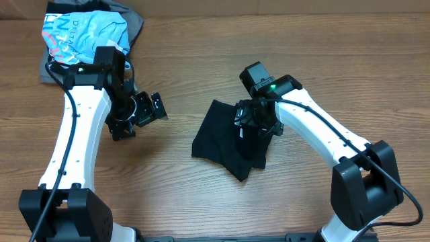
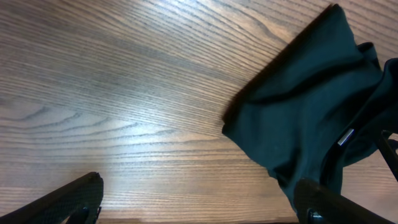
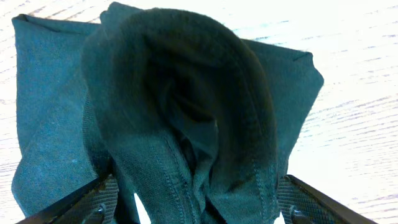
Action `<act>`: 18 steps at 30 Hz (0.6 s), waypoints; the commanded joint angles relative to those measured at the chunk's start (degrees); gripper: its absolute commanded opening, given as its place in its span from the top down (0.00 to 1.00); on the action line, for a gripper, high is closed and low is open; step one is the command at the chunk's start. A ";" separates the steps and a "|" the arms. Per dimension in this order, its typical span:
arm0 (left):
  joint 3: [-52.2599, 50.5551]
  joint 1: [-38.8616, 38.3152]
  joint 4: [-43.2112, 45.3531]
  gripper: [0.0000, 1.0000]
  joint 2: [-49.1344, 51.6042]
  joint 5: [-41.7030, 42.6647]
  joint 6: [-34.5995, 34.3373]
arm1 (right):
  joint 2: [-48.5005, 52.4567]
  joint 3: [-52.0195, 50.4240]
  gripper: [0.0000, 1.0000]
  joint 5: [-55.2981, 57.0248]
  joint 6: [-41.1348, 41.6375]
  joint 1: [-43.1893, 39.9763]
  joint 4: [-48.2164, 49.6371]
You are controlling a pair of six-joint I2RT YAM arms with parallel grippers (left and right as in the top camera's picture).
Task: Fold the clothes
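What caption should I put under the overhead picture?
Right claw on a rumpled black T-shirt, left claw open over the wooden table.

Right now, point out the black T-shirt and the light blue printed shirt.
black T-shirt [image 1: 213, 138]: overhead view, its uncovered flat part.
light blue printed shirt [image 1: 80, 30]: overhead view, its printed front.

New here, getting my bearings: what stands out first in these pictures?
The black T-shirt lies bunched at the centre, a hump of it between the fingers of the right gripper. The left gripper hangs open over the table beside it. A blue printed shirt sits on a grey garment in the far left corner.
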 commanded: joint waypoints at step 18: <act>-0.46 -0.66 0.70 0.00 0.46 -0.31 1.79 | 2.56 1.18 0.43 3.28 1.84 1.86 0.96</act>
